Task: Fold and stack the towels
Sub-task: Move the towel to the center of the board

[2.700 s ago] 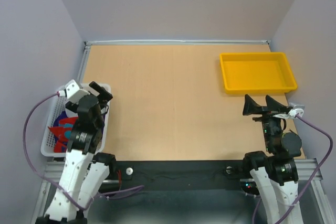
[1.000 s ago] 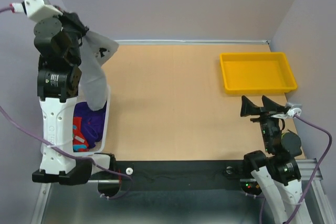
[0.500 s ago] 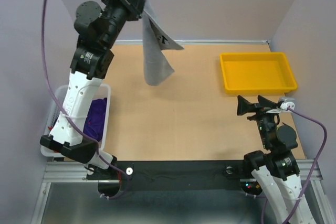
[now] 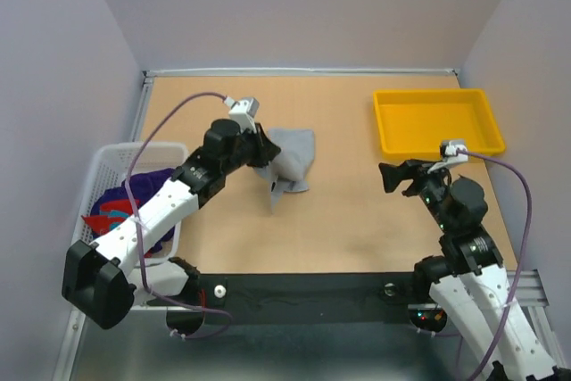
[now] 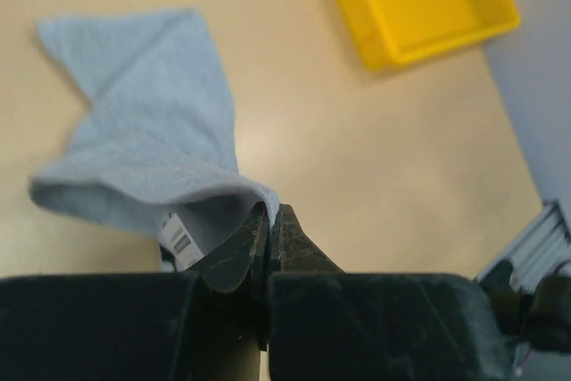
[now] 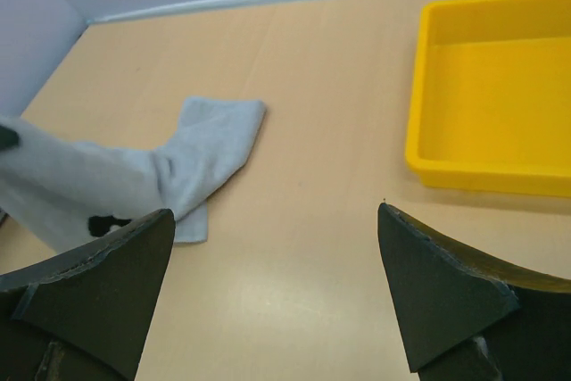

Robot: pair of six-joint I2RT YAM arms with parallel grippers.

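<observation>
- My left gripper (image 5: 269, 217): jaws pinched tight on an edge of the soft grey cloth towel (image 4: 293, 153), with that edge lifted.
- Rest of that towel lies rumpled on the tan wooden table (image 4: 339, 220), about 10 o'clock from table centre in the top view.
- My right gripper (image 4: 395, 174): jaws wide, holding nothing, at 3 o'clock, pointing toward 9.
- In the white mesh basket (image 4: 93, 186) at 8 o'clock: deep purple towels (image 4: 147, 186) and red towel with light-blue marks (image 4: 107, 218).
- The yellow plastic tray (image 4: 385, 127) is at 2 o'clock.
</observation>
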